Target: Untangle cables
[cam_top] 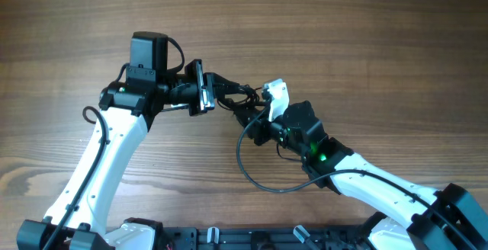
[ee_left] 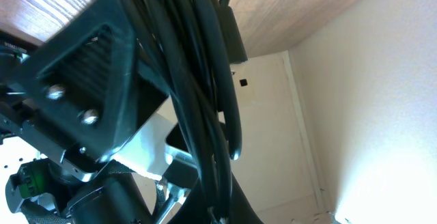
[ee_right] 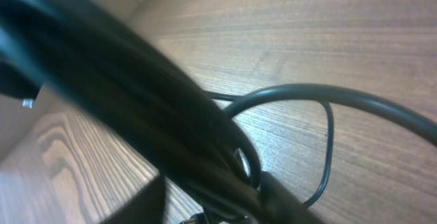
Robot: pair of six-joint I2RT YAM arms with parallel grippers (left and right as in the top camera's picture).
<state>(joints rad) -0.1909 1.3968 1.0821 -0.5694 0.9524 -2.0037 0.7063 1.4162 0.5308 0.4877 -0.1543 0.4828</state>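
Observation:
The cables [cam_top: 231, 93] are a bundle of thin black cords stretched between my two grippers above the wooden table. My left gripper [cam_top: 207, 94] is shut on the bundle's left end. My right gripper [cam_top: 256, 113] is closing on its right end, just beside the left one. One cord hangs out as a loose loop [cam_top: 245, 162] onto the table under the right arm. In the left wrist view the cables [ee_left: 198, 67] run close past the lens, with the right gripper's black body [ee_left: 89, 67] behind. In the right wrist view the cables [ee_right: 136, 94] fill the jaws and the loop [ee_right: 328, 135] lies on the wood.
The wooden table [cam_top: 366, 36] spreads around both arms. The left arm's white link [cam_top: 107, 158] runs from the bottom left. The right arm's white link [cam_top: 381, 189] runs from the bottom right. A black rail [cam_top: 252, 238] lies along the front edge.

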